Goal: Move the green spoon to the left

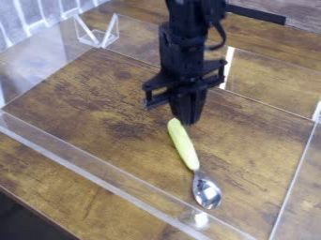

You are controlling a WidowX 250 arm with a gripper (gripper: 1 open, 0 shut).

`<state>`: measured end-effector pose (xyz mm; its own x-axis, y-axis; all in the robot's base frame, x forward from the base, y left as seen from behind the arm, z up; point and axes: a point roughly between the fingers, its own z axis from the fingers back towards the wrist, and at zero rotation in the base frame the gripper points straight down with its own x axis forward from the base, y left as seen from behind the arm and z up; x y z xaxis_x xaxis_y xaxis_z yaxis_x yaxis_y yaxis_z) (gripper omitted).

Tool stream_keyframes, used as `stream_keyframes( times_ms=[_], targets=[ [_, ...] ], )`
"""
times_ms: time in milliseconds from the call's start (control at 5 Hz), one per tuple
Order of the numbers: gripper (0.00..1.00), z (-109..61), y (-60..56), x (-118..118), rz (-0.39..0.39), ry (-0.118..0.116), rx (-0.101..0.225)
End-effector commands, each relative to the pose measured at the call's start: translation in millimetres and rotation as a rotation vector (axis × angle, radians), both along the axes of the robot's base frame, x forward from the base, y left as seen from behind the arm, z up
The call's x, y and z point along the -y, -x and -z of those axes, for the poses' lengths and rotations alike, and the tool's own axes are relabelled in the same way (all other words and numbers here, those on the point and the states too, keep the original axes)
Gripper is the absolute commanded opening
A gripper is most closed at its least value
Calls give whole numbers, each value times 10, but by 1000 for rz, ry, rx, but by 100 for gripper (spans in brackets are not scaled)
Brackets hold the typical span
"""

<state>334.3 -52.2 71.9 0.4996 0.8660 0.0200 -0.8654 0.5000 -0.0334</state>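
The green spoon point(190, 158) lies flat on the wooden worktop point(88, 103), right of centre and untouched, so the move to the left is not yet begun: grasp, carry and release all remain. Its long axis runs diagonally, yellow-green handle toward the back, shiny bowl toward the front right. The black pincer point(187, 116) points straight down just above the handle's far tip, holding nothing; how far its tips are parted I cannot tell.

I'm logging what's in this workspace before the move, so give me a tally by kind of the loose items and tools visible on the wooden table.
Spoons: 1, the green spoon lying on the table
Grippers: 1, the black gripper above the spoon's handle end
Clear plastic stands: 1, the clear stand at the back
Total: 3
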Motion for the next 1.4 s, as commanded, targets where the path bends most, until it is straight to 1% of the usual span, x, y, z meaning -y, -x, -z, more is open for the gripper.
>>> stream_keyframes(
  times_ms=[0, 200, 400, 600, 800, 1200],
  targets=[
    [100, 22, -141, -37, 8, 10, 55],
    [100, 166, -165, -35, 0, 15, 53],
    [100, 270, -182, -45, -10, 18, 43],
    [0, 268, -191, -56, -18, 17, 30],
    [0, 263, -216, -72, -22, 21, 29],
    [0, 200, -289, -143, 17, 17, 30]
  ],
)
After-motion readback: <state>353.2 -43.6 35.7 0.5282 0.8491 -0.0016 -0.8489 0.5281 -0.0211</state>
